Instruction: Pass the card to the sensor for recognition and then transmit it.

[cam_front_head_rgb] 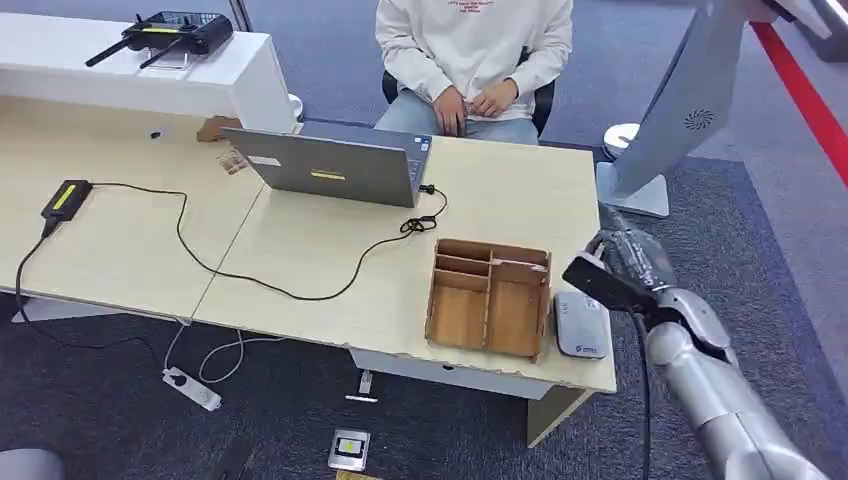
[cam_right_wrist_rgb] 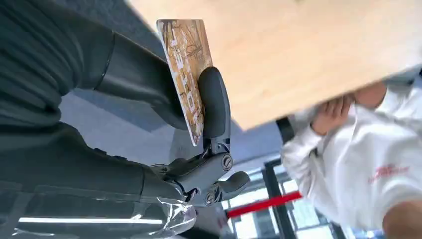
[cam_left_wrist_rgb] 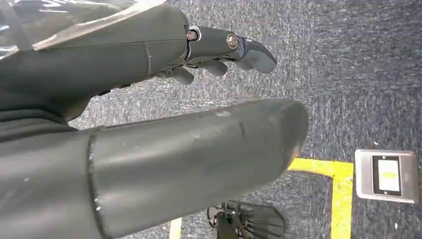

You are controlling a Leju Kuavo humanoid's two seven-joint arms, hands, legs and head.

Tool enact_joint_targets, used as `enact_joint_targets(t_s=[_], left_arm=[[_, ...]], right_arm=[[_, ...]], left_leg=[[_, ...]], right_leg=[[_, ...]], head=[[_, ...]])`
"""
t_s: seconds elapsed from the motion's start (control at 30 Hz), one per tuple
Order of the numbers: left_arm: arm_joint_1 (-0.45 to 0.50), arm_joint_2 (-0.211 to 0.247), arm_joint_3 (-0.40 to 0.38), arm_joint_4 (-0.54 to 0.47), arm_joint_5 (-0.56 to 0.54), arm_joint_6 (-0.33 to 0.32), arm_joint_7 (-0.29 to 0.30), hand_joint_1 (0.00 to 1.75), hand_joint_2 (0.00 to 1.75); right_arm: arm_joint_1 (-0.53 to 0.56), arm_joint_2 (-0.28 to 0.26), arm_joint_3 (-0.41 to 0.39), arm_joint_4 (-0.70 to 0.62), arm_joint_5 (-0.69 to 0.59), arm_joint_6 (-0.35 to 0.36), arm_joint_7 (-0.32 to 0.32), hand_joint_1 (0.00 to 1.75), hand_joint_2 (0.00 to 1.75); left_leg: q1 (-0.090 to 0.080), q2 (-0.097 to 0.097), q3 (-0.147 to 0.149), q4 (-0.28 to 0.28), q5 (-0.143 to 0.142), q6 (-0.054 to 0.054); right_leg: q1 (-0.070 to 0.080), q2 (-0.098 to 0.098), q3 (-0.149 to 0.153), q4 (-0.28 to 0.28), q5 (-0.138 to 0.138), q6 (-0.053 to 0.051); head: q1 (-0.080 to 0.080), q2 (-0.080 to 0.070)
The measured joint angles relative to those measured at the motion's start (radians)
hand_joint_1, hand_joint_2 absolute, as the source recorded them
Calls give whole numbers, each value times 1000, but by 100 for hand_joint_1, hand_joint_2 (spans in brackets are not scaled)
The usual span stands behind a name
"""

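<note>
The room has a grey-blue carpet [cam_front_head_rgb: 120,400] with a red stripe [cam_front_head_rgb: 800,95] running along the far right. The pale wooden tabletop [cam_front_head_rgb: 300,250] is the landmark. Behind it a person [cam_front_head_rgb: 470,60] in a white sweatshirt sits on a chair, hands together. At its rear centre stands a grey laptop [cam_front_head_rgb: 335,165], lid facing the robot, and a black cable [cam_front_head_rgb: 250,270] trails from it to a small black box [cam_front_head_rgb: 65,198] at the left. Near its front right corner sits a wooden tray [cam_front_head_rgb: 488,297] with several compartments, all bare wood. Just right of the tray lies the white sensor [cam_front_head_rgb: 581,325]. Beside that corner, the right hand [cam_front_head_rgb: 625,275] pinches the card [cam_right_wrist_rgb: 186,69] between thumb and finger, the card held edge-up just off the tabletop edge. The left hand [cam_left_wrist_rgb: 149,124] hangs over the carpet, fingers loosely apart, holding nothing.
</note>
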Motion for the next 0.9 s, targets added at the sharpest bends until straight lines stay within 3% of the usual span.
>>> enact_joint_targets(t_s=[0.13, 0.6, 0.67, 0.7, 0.77, 0.8, 0.9], left_arm=[[-1, 4, 0, 0, -3, -7, -4, 0, 0], [-1, -8, 0, 0, 9, 70, 3, 0, 0], [-5, -10, 0, -1, 21, 45, 70, 0, 0], [-6, -7, 0, -12, 21, 54, 136, 0, 0], [5, 19, 0, -92, -9, 143, 268, 0, 0], [11, 32, 0, -128, -20, 170, 304, 0, 0], [19, 59, 0, -190, -35, 192, 322, 0, 0]], right_arm=[[-10, -21, -6, 19, -9, -1, -8, 175, 175], [32, -70, -6, 31, -32, -8, -2, 175, 175], [47, -78, -7, 21, -33, -3, 16, 175, 175], [60, -84, -8, 3, -33, 8, 38, 175, 175], [91, -101, -11, -42, -33, 35, 78, 175, 175], [105, -108, -14, -58, -34, 44, 84, 175, 175], [136, -133, -20, -112, -37, 60, 89, 175, 175]], left_leg=[[0, 0, 0, 0, 0, 0], [0, 0, 0, 0, 0, 0], [0, 0, 0, 0, 0, 0], [0, 0, 0, 0, 0, 0], [0, -1, 0, 0, 0, 0], [0, -1, 0, 0, 0, 0], [0, -1, 0, 0, 0, 0]], right_leg=[[0, 1, -1, 0, 0, 0], [0, 0, 0, 0, 0, 0], [0, 0, 0, 0, 0, 0], [0, 0, 0, 0, 0, 0], [0, 0, 0, 0, 0, 0], [0, 0, -1, 0, 0, 0], [0, 0, -1, 0, 0, 0]], head=[[-1, 0], [0, 0], [-1, 0], [0, 0], [0, 0], [0, 0], [-1, 0]])
